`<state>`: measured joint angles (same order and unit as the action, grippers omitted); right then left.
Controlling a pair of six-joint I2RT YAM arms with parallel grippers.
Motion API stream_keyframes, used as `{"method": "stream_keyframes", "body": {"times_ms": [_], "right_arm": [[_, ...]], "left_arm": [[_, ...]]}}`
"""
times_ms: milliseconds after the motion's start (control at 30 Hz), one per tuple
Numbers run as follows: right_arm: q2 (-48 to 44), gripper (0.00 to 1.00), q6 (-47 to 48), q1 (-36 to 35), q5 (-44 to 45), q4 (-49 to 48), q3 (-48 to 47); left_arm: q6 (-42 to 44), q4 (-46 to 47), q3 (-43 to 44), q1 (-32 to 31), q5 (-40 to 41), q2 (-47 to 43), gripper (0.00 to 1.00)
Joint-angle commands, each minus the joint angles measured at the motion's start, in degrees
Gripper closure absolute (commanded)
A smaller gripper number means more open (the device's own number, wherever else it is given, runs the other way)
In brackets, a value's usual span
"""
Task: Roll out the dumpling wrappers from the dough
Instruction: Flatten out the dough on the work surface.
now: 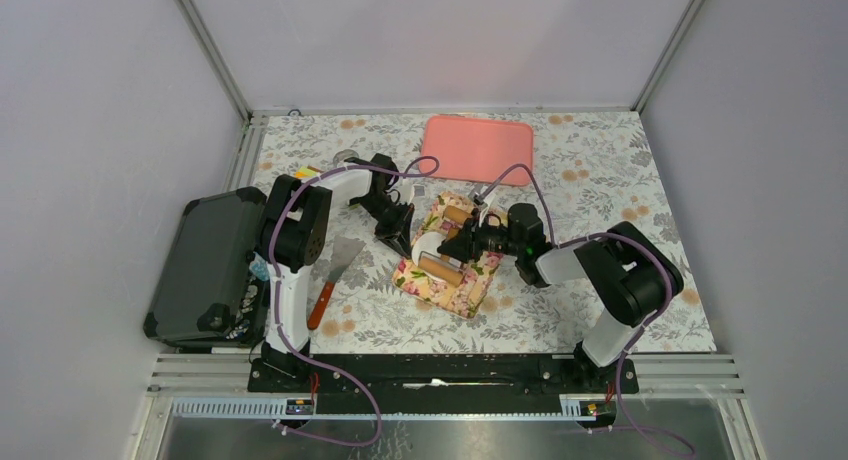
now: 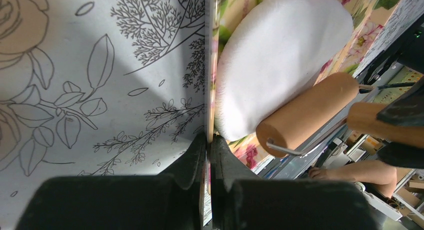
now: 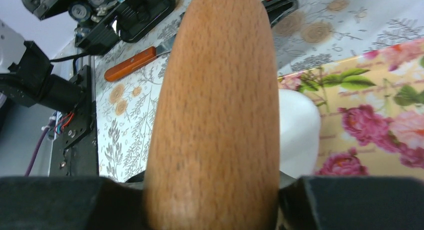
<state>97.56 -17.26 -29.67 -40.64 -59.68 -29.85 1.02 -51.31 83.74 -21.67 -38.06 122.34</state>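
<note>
Left claw (image 2: 209, 140) grips the floral mat (image 1: 455, 292) edge, anchoring it, while right claw (image 3: 212, 195) clamps the rolling pin (image 2: 307, 112) handle to flatten the dough (image 2: 280, 60)

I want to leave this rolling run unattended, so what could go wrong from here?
The left tool pinches only the edge of the mat; a hard push might tug it loose and slide the mat. The roller sits at the rim of the dough, so it may run off and leave uneven thickness. Soft dough could also stick to the wood.
</note>
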Motion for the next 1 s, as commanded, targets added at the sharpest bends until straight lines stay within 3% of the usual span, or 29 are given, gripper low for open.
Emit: {"method": "stream_keyframes", "body": {"times_ms": [0,433,967], "right_arm": [[1.3,1.0,5.4,-1.8,-1.2,4.5,1.6],[3.3,1.0,10.8,-2.8,-1.2,12.6,2.6],[5.9,1.0,13.0,-4.6,-4.9,8.8,4.9]], "left_arm": [[1.4,6.6,-2.3,1.3,12.2,1.6,1.0],[1.3,6.6,-2.4,1.7,11.8,1.6,1.0],[1.3,6.6,-2.4,2.1,11.4,1.7,1.0]]}}
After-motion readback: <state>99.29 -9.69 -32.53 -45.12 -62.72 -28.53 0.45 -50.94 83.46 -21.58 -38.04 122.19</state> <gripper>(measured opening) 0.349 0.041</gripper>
